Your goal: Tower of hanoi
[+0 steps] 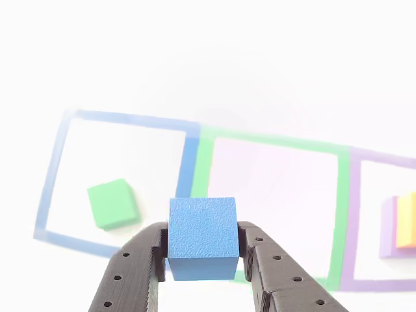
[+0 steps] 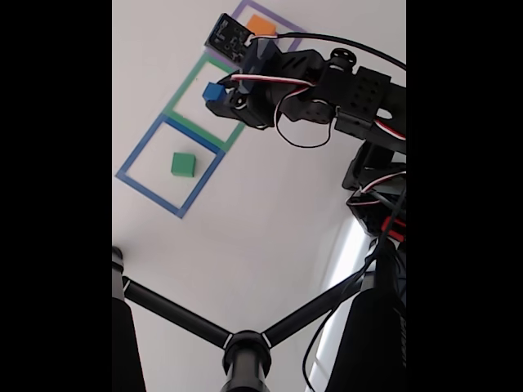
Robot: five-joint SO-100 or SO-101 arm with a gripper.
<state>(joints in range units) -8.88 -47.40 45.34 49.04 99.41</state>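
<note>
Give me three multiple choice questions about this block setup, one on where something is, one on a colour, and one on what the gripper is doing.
1. Where does the green block lie?
A. inside the blue outline
B. inside the purple outline
C. on the orange block

2. What colour is the block on top of the purple block?
A. blue
B. orange
C. green

3. What state is the gripper in?
A. open and empty
B. shut on the green block
C. shut on the blue cube

Answers: 1 A, the blue outline surrounds it in both views. 2 B, the orange block sits on it. 3 C, both fingers press the sides of the blue cube.
</note>
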